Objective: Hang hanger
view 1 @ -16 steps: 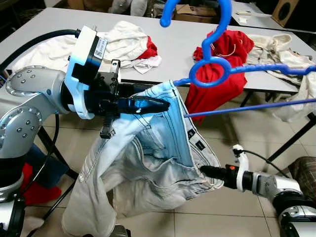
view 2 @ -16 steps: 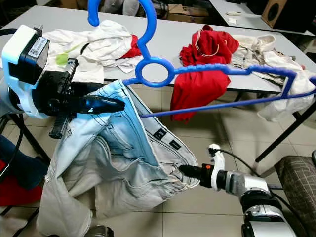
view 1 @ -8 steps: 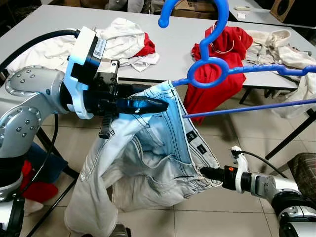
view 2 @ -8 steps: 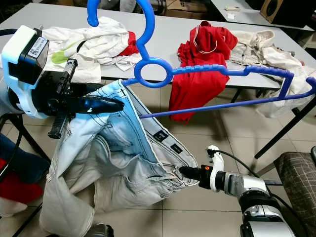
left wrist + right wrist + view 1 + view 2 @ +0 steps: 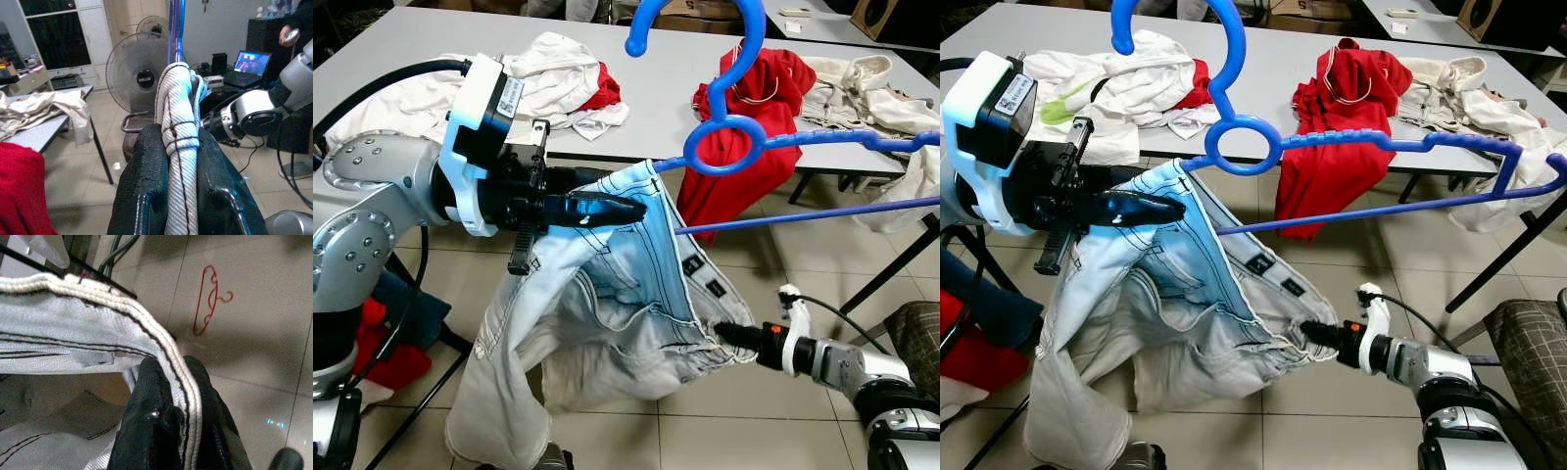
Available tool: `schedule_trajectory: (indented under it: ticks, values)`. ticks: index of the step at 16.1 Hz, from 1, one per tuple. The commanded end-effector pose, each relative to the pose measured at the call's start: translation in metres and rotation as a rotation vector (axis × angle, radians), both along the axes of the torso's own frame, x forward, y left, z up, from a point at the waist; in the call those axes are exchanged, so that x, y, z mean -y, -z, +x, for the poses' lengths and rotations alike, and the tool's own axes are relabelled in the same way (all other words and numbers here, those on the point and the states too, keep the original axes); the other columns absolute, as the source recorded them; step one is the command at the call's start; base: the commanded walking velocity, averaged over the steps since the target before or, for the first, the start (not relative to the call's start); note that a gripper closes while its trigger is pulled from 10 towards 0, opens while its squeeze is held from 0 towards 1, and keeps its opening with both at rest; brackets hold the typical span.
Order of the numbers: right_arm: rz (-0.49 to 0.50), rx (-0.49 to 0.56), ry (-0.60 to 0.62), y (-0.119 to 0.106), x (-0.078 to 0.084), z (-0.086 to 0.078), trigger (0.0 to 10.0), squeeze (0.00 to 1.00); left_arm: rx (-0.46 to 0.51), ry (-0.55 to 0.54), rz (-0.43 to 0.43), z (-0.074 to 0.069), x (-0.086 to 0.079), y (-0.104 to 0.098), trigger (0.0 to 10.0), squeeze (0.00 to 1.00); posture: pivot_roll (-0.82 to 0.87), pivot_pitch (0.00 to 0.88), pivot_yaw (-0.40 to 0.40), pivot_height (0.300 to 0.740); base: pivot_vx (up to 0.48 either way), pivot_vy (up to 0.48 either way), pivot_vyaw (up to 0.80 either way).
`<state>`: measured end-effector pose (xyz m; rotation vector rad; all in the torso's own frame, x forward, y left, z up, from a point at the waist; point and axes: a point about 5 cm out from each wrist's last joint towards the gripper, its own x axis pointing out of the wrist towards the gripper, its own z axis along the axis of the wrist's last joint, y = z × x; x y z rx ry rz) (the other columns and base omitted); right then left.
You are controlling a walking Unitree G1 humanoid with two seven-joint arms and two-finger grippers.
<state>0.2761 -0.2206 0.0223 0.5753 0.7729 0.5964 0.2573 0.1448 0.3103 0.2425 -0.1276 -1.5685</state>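
The waistband of the pale jeans (image 5: 607,294) is being pinched tight by the left claw (image 5: 631,208) and the right claw (image 5: 722,334), stretched beneath the blue hanger (image 5: 734,147) before the clothes-strewn bench (image 5: 666,88).

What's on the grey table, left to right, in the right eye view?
White clothes pile → red garment hanging over the front edge of the table → cream garment.
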Motion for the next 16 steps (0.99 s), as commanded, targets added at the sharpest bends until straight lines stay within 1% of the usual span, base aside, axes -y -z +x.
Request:
schedule_trajectory:
  ticks: [1, 3, 4, 5, 6, 7, 8, 9, 11, 12, 13, 14, 15, 16]
  values:
    - [-0.007, 0.077, 0.083, -0.01, 0.01, 0.007, 0.0, 0.0, 0.056, -0.019, 0.029, -0.004, -0.001, 0.0, 0.0, 0.0, 0.1, 0.069, -0.079, 0.74, 0.0, 0.0, 0.0]
    - [0.004, 0.207, 0.255, -0.029, 0.025, 0.018, 0.0, 0.0, 0.007, -0.083, 0.115, -0.006, 0.0, 0.034, 0.0, 0.0, 0.11, 0.047, -0.076, 0.74, 0.0, 0.0, 0.0]
    - [0.01, 0.235, 0.296, -0.035, 0.029, 0.019, 0.0, 0.0, -0.011, -0.103, 0.142, -0.007, 0.0, 0.045, 0.0, 0.0, 0.11, 0.042, -0.069, 0.74, 0.0, 0.0, 0.0]
    - [0.012, 0.298, 0.354, -0.045, 0.036, 0.02, 0.0, 0.0, -0.027, -0.157, 0.226, -0.009, -0.002, 0.07, 0.0, 0.0, 0.1, 0.033, -0.059, 0.74, 0.0, 0.0, 0.0]
    - [0.039, 0.341, 0.392, -0.057, 0.04, 0.021, 0.0, 0.0, -0.044, -0.239, 0.272, -0.007, -0.005, 0.091, 0.0, 0.0, 0.1, 0.03, -0.052, 0.74, 0.0, 0.0, 0.0]
    - [0.047, 0.358, 0.4, -0.062, 0.04, 0.02, 0.0, 0.0, -0.054, -0.277, 0.285, -0.006, -0.005, 0.099, 0.0, 0.0, 0.09, 0.023, -0.046, 0.74, 0.0, 0.0, 0.0]
    - [0.065, 0.39, 0.394, -0.073, 0.035, 0.018, 0.0, 0.0, -0.067, -0.35, 0.337, -0.004, -0.006, 0.119, 0.0, 0.0, 0.08, 0.018, -0.039, 0.74, 0.0, 0.0, 0.0]
    - [0.075, 0.403, 0.379, -0.078, 0.03, 0.016, 0.0, 0.0, -0.07, -0.379, 0.377, -0.005, -0.006, 0.132, 0.0, 0.0, 0.07, 0.015, -0.037, 0.74, 0.0, 0.0, 0.0]
    - [0.08, 0.407, 0.367, -0.083, 0.025, 0.012, 0.0, 0.0, -0.08, -0.411, 0.44, -0.008, -0.007, 0.148, 0.0, 0.0, 0.07, 0.012, -0.033, 0.74, 0.0, 0.0, 0.0]
    - [0.062, 0.395, 0.378, -0.082, 0.028, 0.011, 0.0, 0.0, -0.068, -0.441, 0.469, -0.008, -0.01, 0.154, 0.0, 0.0, 0.06, 0.009, -0.034, 0.74, 0.0, 0.0, 0.0]
    - [0.056, 0.385, 0.385, -0.082, 0.03, 0.011, 0.0, 0.0, -0.055, -0.492, 0.479, -0.004, -0.011, 0.157, 0.0, 0.0, 0.06, 0.009, -0.036, 0.74, 0.0, 0.0, 0.0]
    - [0.057, 0.38, 0.386, -0.083, 0.03, 0.01, 0.0, 0.0, -0.051, -0.511, 0.478, -0.003, -0.011, 0.159, 0.0, 0.0, 0.06, 0.007, -0.038, 0.74, 0.0, 0.0, 0.0]
    - [0.058, 0.372, 0.386, -0.085, 0.029, 0.009, 0.0, 0.0, -0.04, -0.539, 0.479, 0.0, -0.009, 0.161, 0.0, 0.0, 0.06, 0.008, -0.039, 0.74, 0.0, 0.0, 0.0]
    - [0.059, 0.367, 0.379, -0.087, 0.027, 0.009, 0.0, 0.0, -0.039, -0.579, 0.46, 0.003, -0.005, 0.164, 0.0, 0.0, 0.06, 0.005, -0.038, 0.74, 0.0, 0.0, 0.0]
